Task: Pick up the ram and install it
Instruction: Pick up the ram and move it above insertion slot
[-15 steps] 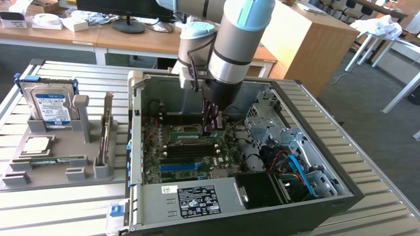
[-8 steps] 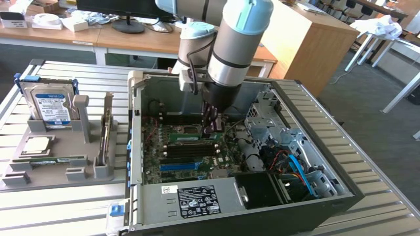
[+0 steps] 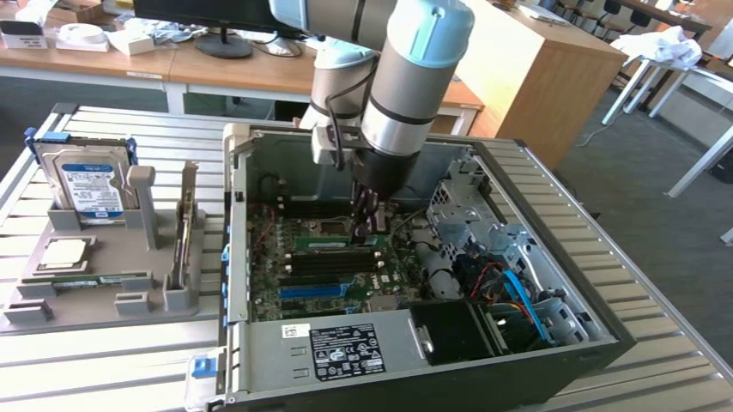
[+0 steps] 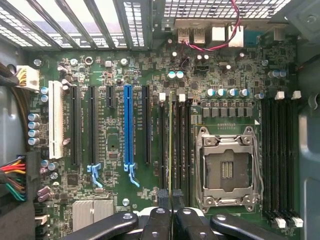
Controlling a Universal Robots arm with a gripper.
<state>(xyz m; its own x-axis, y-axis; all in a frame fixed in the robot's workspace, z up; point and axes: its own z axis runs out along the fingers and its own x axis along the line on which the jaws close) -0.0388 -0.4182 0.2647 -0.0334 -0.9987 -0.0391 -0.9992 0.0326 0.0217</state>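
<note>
The ram (image 3: 326, 243) is a thin green stick held on edge just above the memory slots of the motherboard, inside the open computer case. In the wrist view the ram (image 4: 171, 145) shows edge-on as a narrow greenish line between black slots, running into the gap between my fingertips. My gripper (image 3: 366, 225) reaches down into the case at the stick's end toward the exterior view's right. The gripper (image 4: 171, 197) is shut, its two dark pads pressed close on either side of the ram's edge.
The empty processor socket (image 4: 227, 167) lies beside the slots, and a blue slot (image 4: 128, 125) on the other side. Case walls, a drive cage (image 3: 464, 215) and cables (image 3: 516, 292) crowd the arm. A grey fixture (image 3: 103, 296) at the exterior view's left holds a hard drive (image 3: 92, 184), a silver chip (image 3: 63, 251) and another green stick (image 3: 86, 281).
</note>
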